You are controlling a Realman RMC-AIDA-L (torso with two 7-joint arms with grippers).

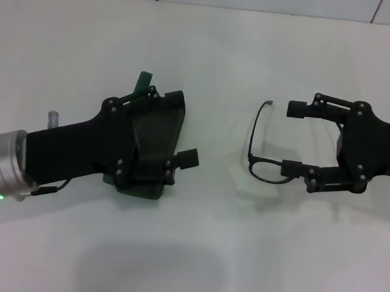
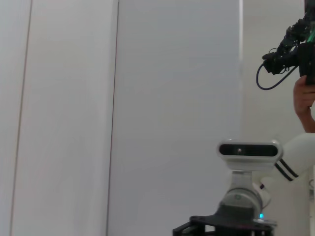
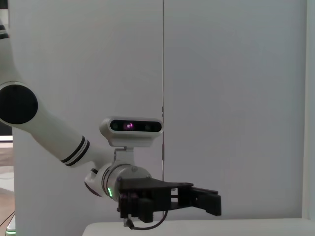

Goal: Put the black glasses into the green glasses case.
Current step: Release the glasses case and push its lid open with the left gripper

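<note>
While the left gripper (image 1: 175, 134) sits right on top of the green glasses case (image 1: 157, 126), covering most of it, I honestly can't tell whether its jaws are spread around the case or just hanging over it; only a green edge pokes out at the far side and a bit of the near corner shows. Moving right from the case, there's a stretch of bare white table (image 1: 203, 45), then the black glasses (image 1: 261, 166), lying flat and unfolded, well apart from the case. Their front frame runs roughly across the table, so the long axis points left-to-right, and one temple arm reaches out toward the far side. Above their right half, hiding part of them, is the right gripper (image 1: 291, 139), jaws wide, one finger toward the far side and the other well above the front frame. So the glasses lie well below those open jaws, not between the fingertips, and the right arm is clearly the nearer one. My guess is closing across the frame's length would be a workable grab.
</note>
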